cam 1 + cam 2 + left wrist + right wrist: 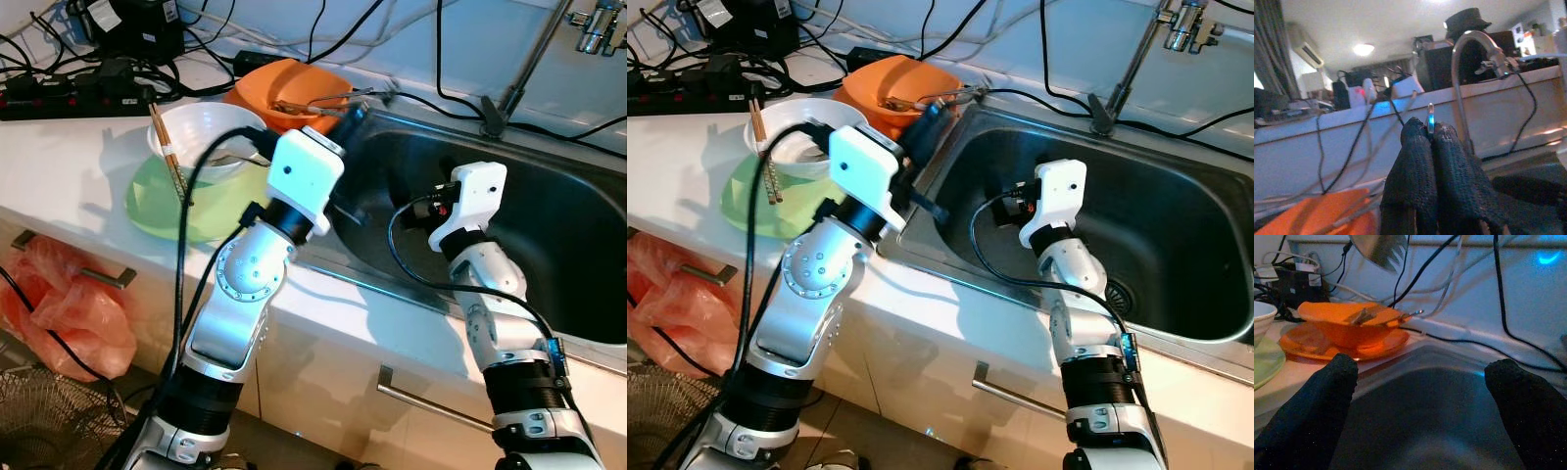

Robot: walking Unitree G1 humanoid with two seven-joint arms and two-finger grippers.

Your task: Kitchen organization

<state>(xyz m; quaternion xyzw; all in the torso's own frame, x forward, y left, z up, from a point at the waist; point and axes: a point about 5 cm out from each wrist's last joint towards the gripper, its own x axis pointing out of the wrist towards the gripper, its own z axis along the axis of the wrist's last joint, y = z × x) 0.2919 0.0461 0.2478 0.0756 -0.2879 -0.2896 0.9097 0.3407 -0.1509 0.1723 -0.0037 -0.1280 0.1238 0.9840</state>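
My left gripper (1430,139) is closed tight on a thin metal utensil (1430,119) — only its narrow top edge pokes out between the two black fingers in the left wrist view, so I take it for a fork or spoon handle but cannot be sure which. From the head cameras that gripper hangs over the far-left corner of the stainless steel sink (578,245), just beside the orange plastic bowl (294,93) that sits on an orange plate at the sink's edge and holds more cutlery (1383,318). To the left of it on the white countertop (59,166) stands the white round bowl (201,132) with wooden chopsticks (167,147) leaning in it, nested on a pale green plate (162,211). My right gripper (1420,396) is above the sink basin with its fingers spread wide and nothing between them, pointed towards the orange bowl. I judge the step in hand to be moving dirty cutlery from the counter dishes into the sink, one piece held and not yet set down. The next move calls for lowering my left arm further into the basin, clear of the black cables (421,88) trailing along the rim, and letting go close to the bottom — a drop from height would clatter and bounce.
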